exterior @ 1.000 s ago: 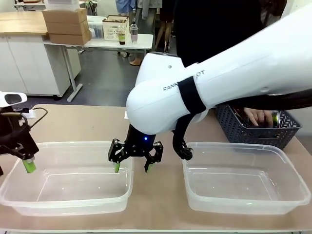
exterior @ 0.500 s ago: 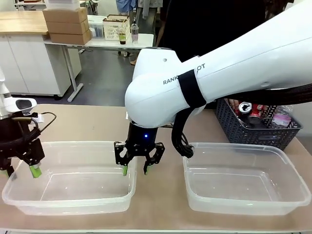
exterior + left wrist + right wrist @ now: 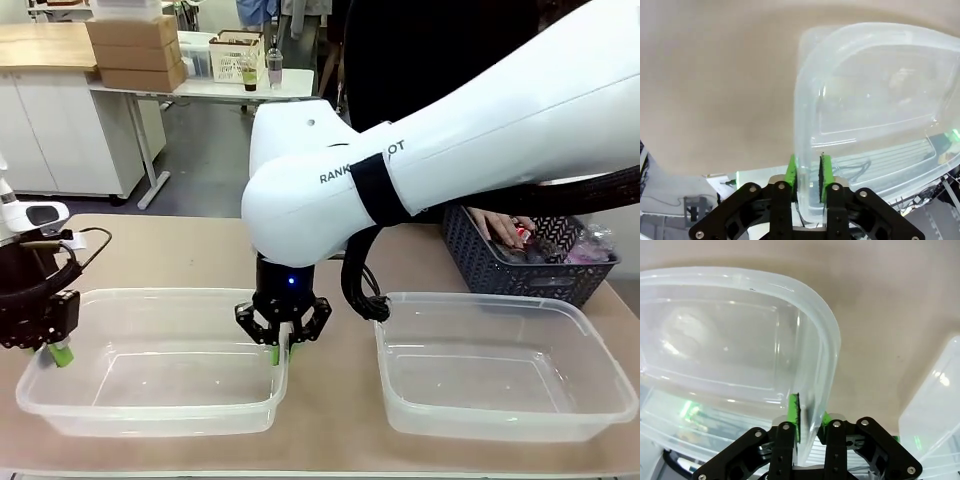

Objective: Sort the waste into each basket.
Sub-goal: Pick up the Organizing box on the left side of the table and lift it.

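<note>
I am holding the left tub (image 3: 150,296), a clear plastic bin, by both short ends. My left gripper (image 3: 50,350) is pinching its left wall between narrow green pads. My right gripper (image 3: 281,350) is pinching the right wall the same way. The wrist views show the thin rim sitting between the pads of the left gripper (image 3: 808,170) and the right gripper (image 3: 809,412). Nothing is lying inside this tub. The right tub (image 3: 480,300) is sitting just beside it on the tan table (image 3: 330,420), also with nothing in it.

The waste (image 3: 575,245) is lying in a dark lattice basket (image 3: 500,270) at the far right, showing as bits of red and clear plastic.

The risk, as I judge it, is in the soft wall. If my arms are pulling unevenly, the tub could twist, buckle or slip from the pads. A sideways shift could knock it into the right tub.

A person's hand (image 3: 495,225) is reaching into the basket. My right arm is crossing the middle of the table, in front of the person.
</note>
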`<state>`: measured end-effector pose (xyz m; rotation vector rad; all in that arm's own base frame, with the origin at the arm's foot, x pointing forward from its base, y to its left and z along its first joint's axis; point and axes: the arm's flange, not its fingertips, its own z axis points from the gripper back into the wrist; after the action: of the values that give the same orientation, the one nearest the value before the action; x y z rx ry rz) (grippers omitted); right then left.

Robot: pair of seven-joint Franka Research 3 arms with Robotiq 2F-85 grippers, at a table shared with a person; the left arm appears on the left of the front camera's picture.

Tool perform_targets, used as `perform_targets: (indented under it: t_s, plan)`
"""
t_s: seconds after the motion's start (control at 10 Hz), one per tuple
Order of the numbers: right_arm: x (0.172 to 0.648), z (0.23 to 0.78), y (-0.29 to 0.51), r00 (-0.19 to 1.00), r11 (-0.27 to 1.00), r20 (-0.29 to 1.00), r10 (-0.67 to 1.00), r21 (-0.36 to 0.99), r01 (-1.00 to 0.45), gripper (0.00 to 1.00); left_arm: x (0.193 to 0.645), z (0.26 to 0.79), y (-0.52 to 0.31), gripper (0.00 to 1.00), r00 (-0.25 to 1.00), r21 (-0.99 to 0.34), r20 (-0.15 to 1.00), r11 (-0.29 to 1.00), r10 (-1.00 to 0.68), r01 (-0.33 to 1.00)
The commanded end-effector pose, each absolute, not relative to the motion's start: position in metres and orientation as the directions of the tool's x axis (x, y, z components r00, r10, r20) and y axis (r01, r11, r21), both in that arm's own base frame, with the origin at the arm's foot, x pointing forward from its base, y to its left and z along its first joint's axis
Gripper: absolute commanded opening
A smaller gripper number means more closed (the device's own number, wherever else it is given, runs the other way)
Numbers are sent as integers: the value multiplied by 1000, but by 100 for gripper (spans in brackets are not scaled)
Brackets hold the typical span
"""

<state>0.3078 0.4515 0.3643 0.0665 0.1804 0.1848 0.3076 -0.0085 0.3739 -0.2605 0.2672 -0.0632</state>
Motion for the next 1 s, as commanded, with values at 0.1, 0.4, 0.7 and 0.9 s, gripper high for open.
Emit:
perform_targets:
  t_s: [0.1,0.4,0.7,0.9]
  plan:
    - [307,367,460,973,988,-173,152,63,-143,0,243,336,-11,0,979,-296,-177,954,-98,42]
    - [307,367,457,972,988,-180,150,61,-141,0,244,342,-9,0,986,-294,-150,955,-74,27]
    - [309,380,453,975,989,-166,147,61,-138,0,248,364,-14,0,983,-377,-145,925,-112,50]
    - [310,417,440,982,990,-135,134,50,-128,0,269,413,-13,0,959,-540,-136,830,-248,138]
